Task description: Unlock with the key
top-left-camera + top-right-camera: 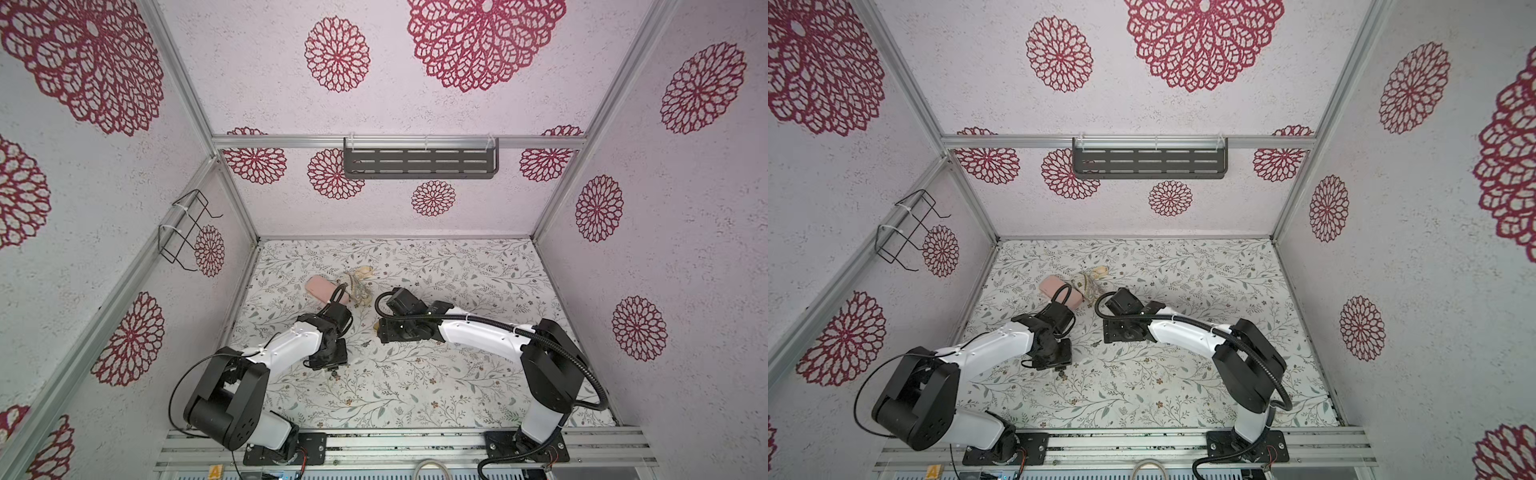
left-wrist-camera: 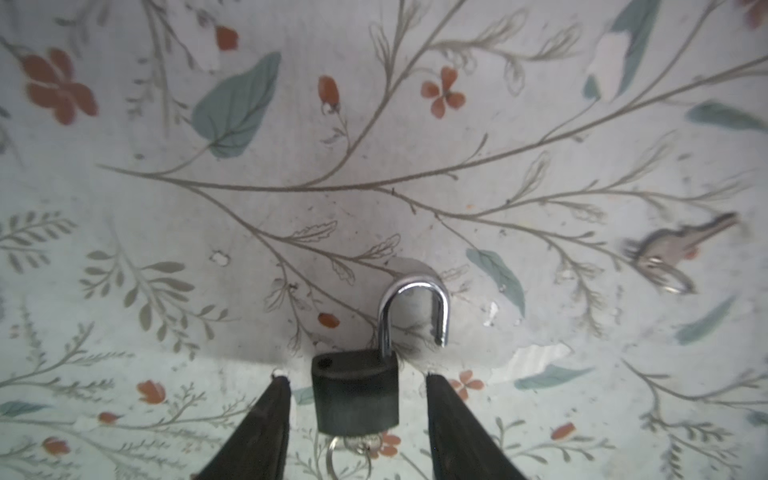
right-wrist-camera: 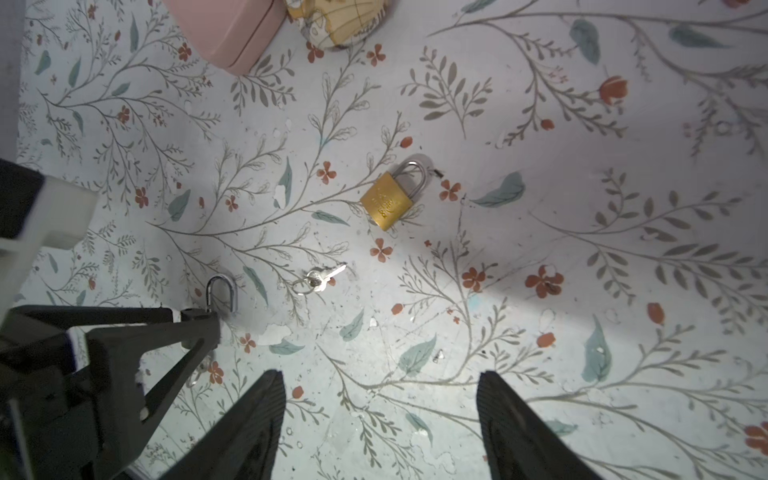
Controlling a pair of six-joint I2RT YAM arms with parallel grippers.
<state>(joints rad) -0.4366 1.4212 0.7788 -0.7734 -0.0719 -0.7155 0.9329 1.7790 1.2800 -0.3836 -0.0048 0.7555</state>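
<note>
A black padlock (image 2: 355,390) lies on the floral table with its silver shackle (image 2: 415,307) swung open. A key (image 2: 361,446) on a ring sticks out of its base. My left gripper (image 2: 357,377) is open and straddles the lock body, with a gap on each side. A second, loose key (image 3: 322,276) on a ring lies beside it, also visible in the left wrist view (image 2: 673,253). A gold padlock (image 3: 388,199) with its shackle shut lies further on. My right gripper (image 3: 380,375) is open above bare table, holding nothing.
A pink case (image 1: 322,289) and a globe-patterned bundle (image 1: 359,282) lie behind the left arm (image 1: 291,345). The right arm (image 1: 478,336) reaches in towards the middle. A dark shelf (image 1: 419,160) hangs on the back wall and a wire rack (image 1: 185,228) on the left wall.
</note>
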